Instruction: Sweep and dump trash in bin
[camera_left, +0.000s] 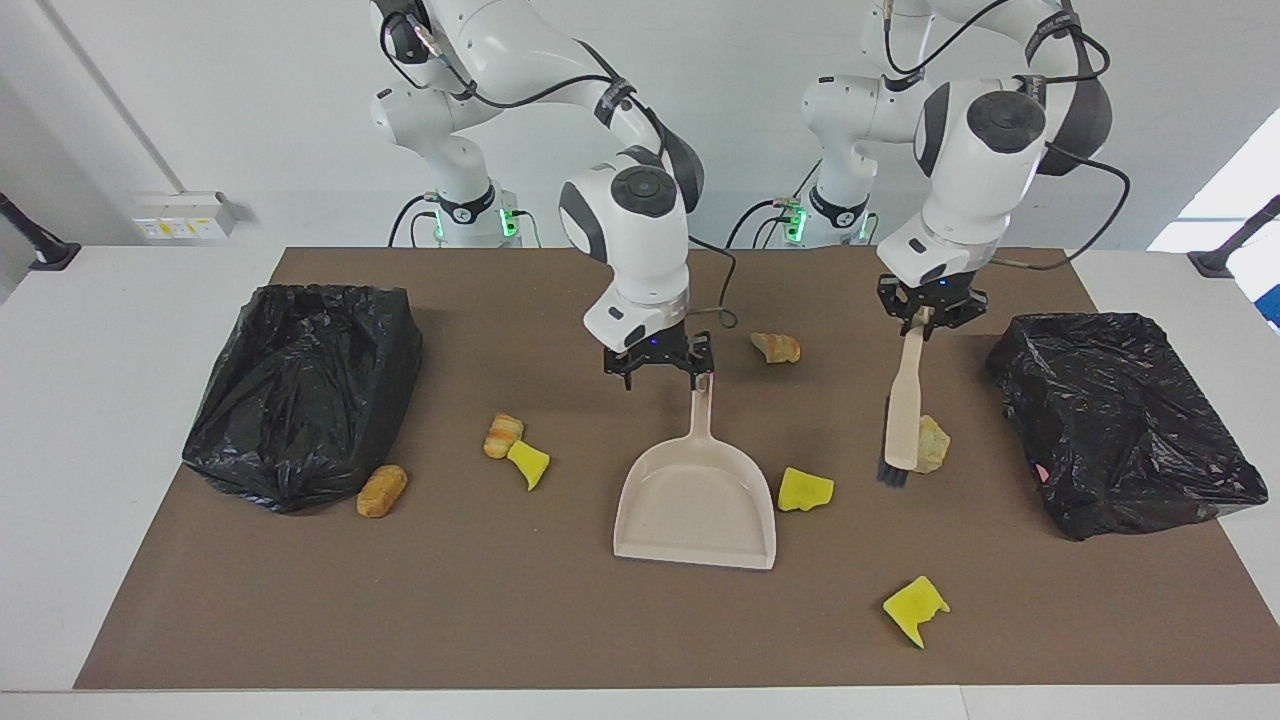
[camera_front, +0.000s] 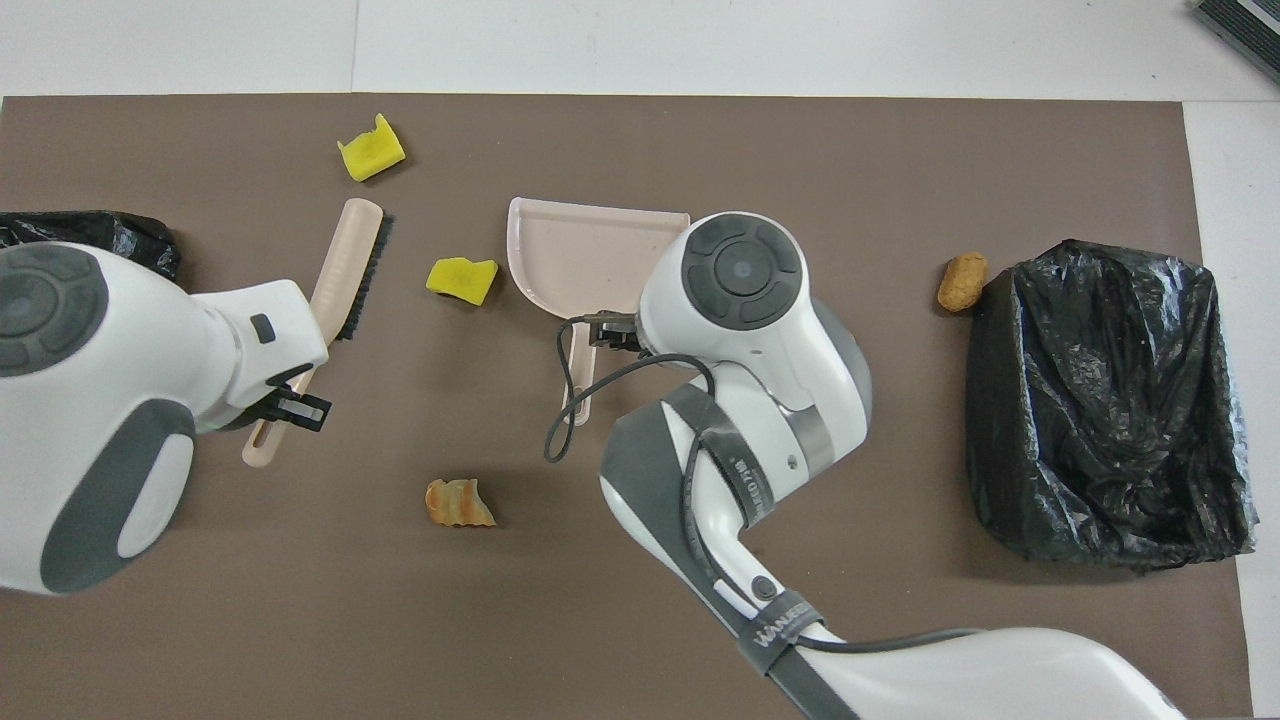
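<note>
trash: seven pieces, all loose on the mat, none in the dustpan or a bag
yellow chunks: one (camera_left: 805, 490) close to the dustpan's side toward the left arm's end; one (camera_left: 915, 608) near the worktop edge farthest from the robots; one (camera_left: 529, 463) against a striped lump (camera_left: 503, 435) toward the right arm's end
tan lumps: one (camera_left: 382, 490) at the foot of the bag at the right arm's end; one (camera_left: 777, 347) near the robots' edge, between the two arms; one (camera_left: 935, 443) half hidden by the brush
dustpan (camera_left: 697, 495): flat mid-mat, empty, handle toward the robots
brush (camera_left: 903, 420): hangs from the left gripper, bristles well above the mat by the tan lump
left gripper (camera_left: 922, 318): jaws clamped on the brush handle's top, over the mat near the left arm's bag
right gripper (camera_left: 660, 377): jaws spread wide, low over the dustpan's handle end, not gripping it
bags: two black-lined bins, one (camera_left: 1120, 420) at the left arm's end, one (camera_left: 300, 390) at the right arm's end
mat (camera_left: 500, 620): brown sheet covering most of the white worktop (camera_left: 60, 450)
done: brush in hand, by my reading nothing more
left: take the dustpan's handle, sweep all seven pieces into the pan, tip it into a bin
</note>
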